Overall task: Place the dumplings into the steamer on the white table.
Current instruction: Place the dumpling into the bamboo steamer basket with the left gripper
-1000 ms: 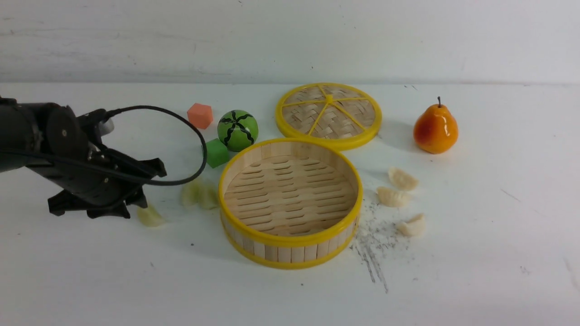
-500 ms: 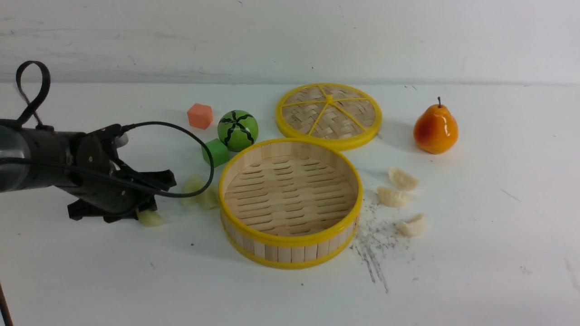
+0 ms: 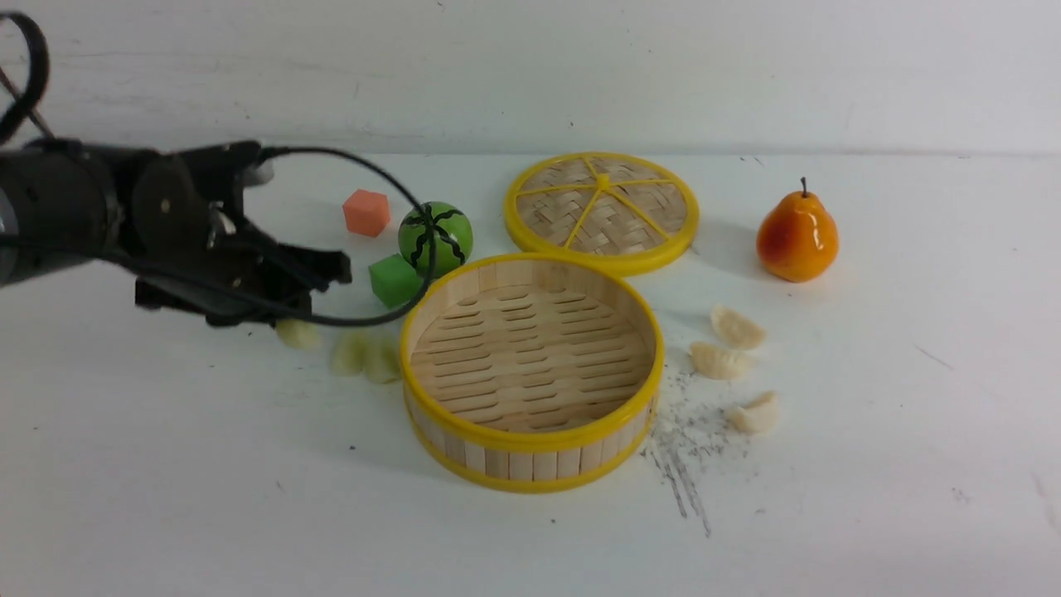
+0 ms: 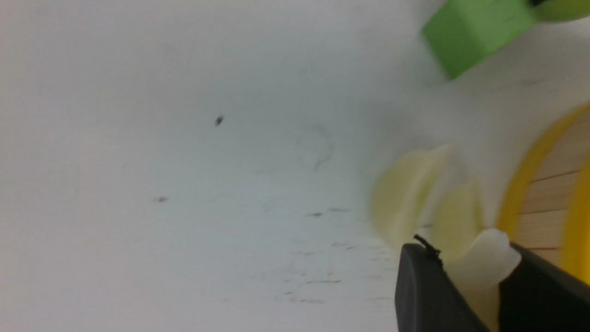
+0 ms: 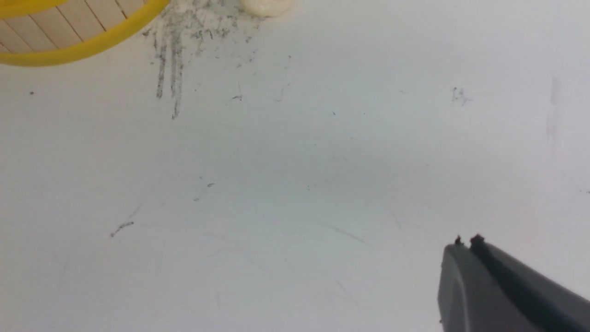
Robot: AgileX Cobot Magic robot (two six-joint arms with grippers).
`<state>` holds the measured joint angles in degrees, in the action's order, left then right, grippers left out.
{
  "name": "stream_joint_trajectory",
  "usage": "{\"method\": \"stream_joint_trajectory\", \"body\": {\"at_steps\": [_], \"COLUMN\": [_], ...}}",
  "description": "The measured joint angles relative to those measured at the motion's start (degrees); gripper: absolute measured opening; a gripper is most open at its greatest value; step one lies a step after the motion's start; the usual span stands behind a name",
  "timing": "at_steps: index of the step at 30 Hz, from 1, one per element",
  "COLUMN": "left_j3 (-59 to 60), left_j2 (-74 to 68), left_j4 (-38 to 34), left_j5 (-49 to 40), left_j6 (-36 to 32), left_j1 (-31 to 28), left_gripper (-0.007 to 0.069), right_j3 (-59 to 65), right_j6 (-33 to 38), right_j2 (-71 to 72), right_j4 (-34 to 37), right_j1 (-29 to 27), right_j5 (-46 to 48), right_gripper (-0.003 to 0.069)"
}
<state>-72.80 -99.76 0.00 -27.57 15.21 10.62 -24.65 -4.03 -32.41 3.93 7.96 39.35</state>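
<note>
My left gripper [image 3: 303, 312] is shut on a pale green dumpling [image 3: 297, 333] and holds it above the white table [image 3: 207, 481], left of the steamer [image 3: 530, 460]. In the left wrist view the held dumpling [image 4: 484, 263] sits between the black fingers [image 4: 424, 286]. Two more pale green dumplings [image 3: 348, 352] [image 3: 382, 359] lie against the steamer's left wall. Three cream dumplings [image 3: 736, 327] [image 3: 717, 361] [image 3: 754, 413] lie to its right. The steamer holds nothing. My right gripper [image 5: 465, 242] is shut and hangs over bare table; it is outside the front view.
The woven lid [image 3: 601, 211] lies behind the steamer. A green cube [image 3: 394, 280], a watermelon ball [image 3: 435, 239] and an orange cube [image 3: 365, 211] stand at its back left. A pear [image 3: 796, 236] stands at the back right. Dark scuffs [image 3: 684, 464] mark the table.
My left gripper closed on the pale green dumpling lying farthest left, then lifted it up and toward the back right. The rest has not moved.
</note>
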Motion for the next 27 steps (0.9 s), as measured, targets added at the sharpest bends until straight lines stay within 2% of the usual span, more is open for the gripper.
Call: {"method": "stream_joint_trajectory", "body": {"at_steps": [4, 7, 12, 19, 27], "left_j3": [-9.73, -15.36, -26.42, -34.02, -35.2], "left_j2": [0.12, -1.89, -12.93, -25.54, -27.33], "left_j4": [-3.0, -6.05, -9.03, -4.59, -1.53], "left_j5": [-8.35, -11.49, -16.1, -19.75, -19.16], "left_j6": [-4.25, -8.52, -14.63, -12.95, -12.28], "left_j1": [4.03, 7.16, 13.54, 14.1, 14.05], "left_gripper": [0.0179, 0.0179, 0.0179, 0.0179, 0.019], "right_j3": [0.0, 0.0, 0.0, 0.0, 0.0], "right_j6": [0.0, 0.0, 0.0, 0.0, 0.0], "right_j2": [0.0, 0.0, 0.0, 0.0, 0.0], "right_j4": [-0.05, -0.05, -0.05, -0.23, -0.29], "right_j1": [0.0, 0.0, 0.0, 0.0, 0.0], "right_j5": [-0.05, -0.05, -0.05, 0.01, -0.04], "right_gripper": [-0.0004, -0.0004, -0.0001, 0.0006, 0.0011]}}
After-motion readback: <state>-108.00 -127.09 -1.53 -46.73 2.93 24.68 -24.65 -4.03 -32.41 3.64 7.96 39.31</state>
